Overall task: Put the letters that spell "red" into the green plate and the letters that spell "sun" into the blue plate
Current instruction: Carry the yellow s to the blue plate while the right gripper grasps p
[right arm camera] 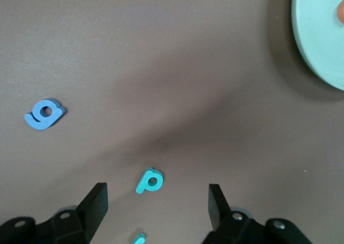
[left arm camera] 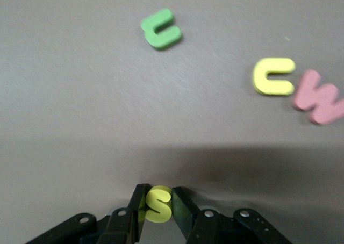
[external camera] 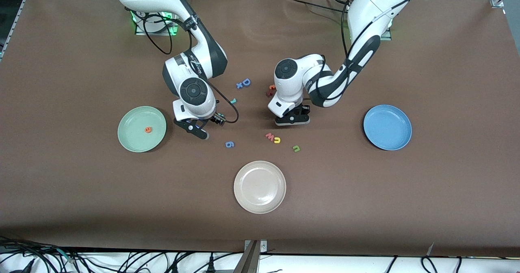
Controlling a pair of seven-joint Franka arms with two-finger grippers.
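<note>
Pinching the small yellow foam "s" (left arm camera: 158, 203) between its two black fingers, my left end effector (external camera: 292, 120) sits low at the brown bench (external camera: 447, 183), near the middle. I judge the grip is edge-on so the thin letter can lift cleanly toward the round medium-blue plate (external camera: 387, 127), which lies empty toward the left arm's end of the bench.

Two more letters for that plate wait on the bench, nearer the front camera than this end effector: the yellow foam arch (external camera: 277, 139), touching the salmon-pink foam "w" (external camera: 269, 135), and the olive-green foam arch (external camera: 296, 148) a little apart.

My right end effector (external camera: 201, 127) has its fingers spread wide, hovering just beside the round pale mint-green plate (external camera: 141, 128). The orange foam "e" (external camera: 148, 129) already rests in that plate. In the right wrist view the teal lowercase foam "d" (right arm camera: 149, 180) lies between the open fingers, so I judge it is the next pick.

The blue foam "g" (external camera: 229, 144) and the beige-white round plate (external camera: 259, 187) are not wanted.
</note>
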